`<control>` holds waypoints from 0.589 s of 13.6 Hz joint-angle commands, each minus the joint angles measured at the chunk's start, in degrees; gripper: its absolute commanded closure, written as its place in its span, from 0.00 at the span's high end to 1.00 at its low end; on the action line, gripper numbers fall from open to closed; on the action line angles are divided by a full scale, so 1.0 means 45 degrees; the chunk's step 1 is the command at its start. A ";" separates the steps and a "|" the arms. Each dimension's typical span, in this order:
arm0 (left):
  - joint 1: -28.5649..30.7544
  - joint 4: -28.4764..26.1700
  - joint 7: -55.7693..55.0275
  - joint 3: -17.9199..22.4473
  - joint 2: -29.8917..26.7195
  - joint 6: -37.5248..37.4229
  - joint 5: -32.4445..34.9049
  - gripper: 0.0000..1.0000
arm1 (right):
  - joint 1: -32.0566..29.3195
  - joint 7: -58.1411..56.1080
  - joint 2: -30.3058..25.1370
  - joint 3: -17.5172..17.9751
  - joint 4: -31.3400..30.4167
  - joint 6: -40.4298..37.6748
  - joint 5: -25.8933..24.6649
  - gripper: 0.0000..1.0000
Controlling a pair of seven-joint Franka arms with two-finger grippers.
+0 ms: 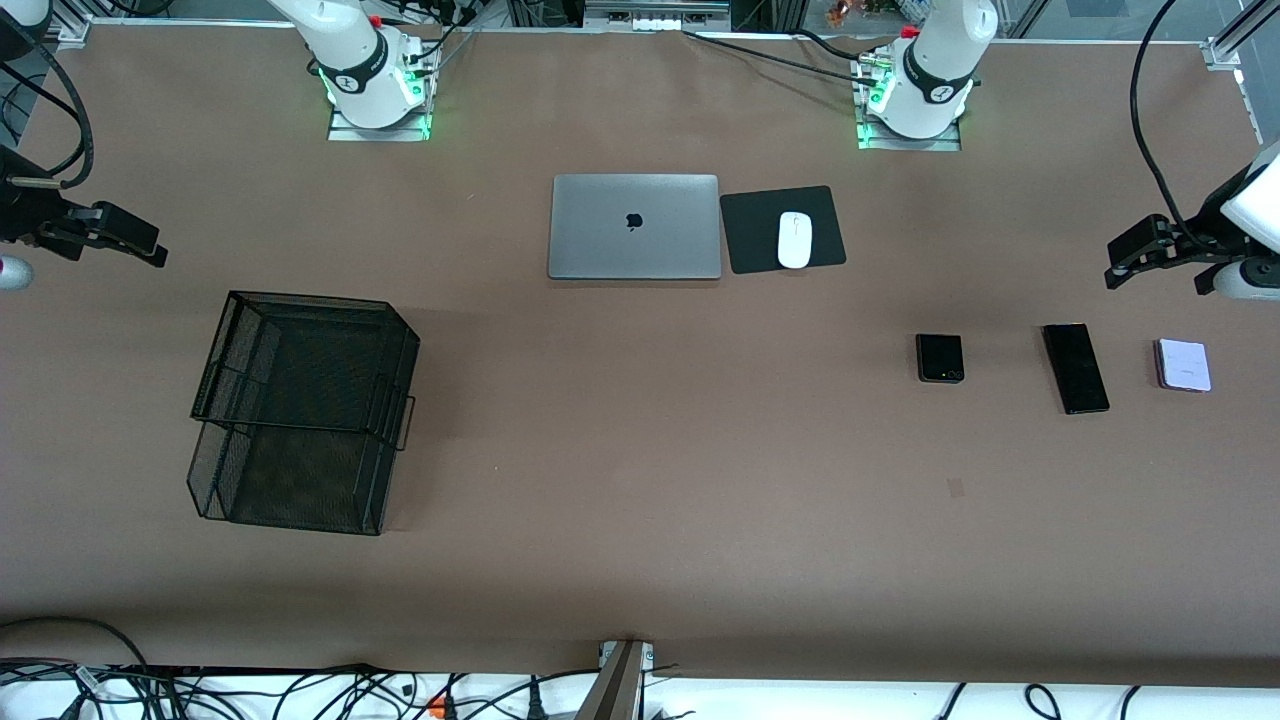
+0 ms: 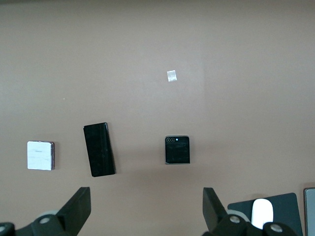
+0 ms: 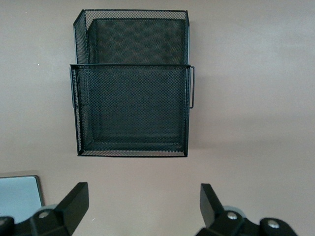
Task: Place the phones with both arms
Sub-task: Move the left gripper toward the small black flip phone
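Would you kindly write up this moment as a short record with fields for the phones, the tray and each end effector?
phones: black flip phone, slab phone, lavender flip phone, in a row on the table toward the left arm's end, apart
mesh tray: two-tier, toward the right arm's end, no phone in it
left end effector: open, in the air near the phones, holding nothing
right end effector: open, in the air near the tray, holding nothing
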 commanded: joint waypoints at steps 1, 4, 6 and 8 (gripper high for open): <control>-0.0131 0.0680 -0.0325 0.0070 0.0307 -0.0648 0.0226 1.00 | -0.0111 0.0115 -0.0135 0.0100 0.0023 0.0008 0.0174 1.00; -0.0151 0.0781 -0.0618 0.0051 0.0405 -0.0768 0.0168 1.00 | -0.0111 0.0115 -0.0135 0.0100 0.0023 0.0008 0.0174 1.00; -0.0151 0.0800 -0.1105 -0.0202 0.0386 -0.1118 0.0167 1.00 | -0.0111 0.0115 -0.0135 0.0100 0.0023 0.0008 0.0174 1.00; -0.0151 0.0781 -0.1224 -0.0573 0.0405 -0.1295 0.0090 1.00 | -0.0111 0.0115 -0.0135 0.0100 0.0023 0.0008 0.0174 1.00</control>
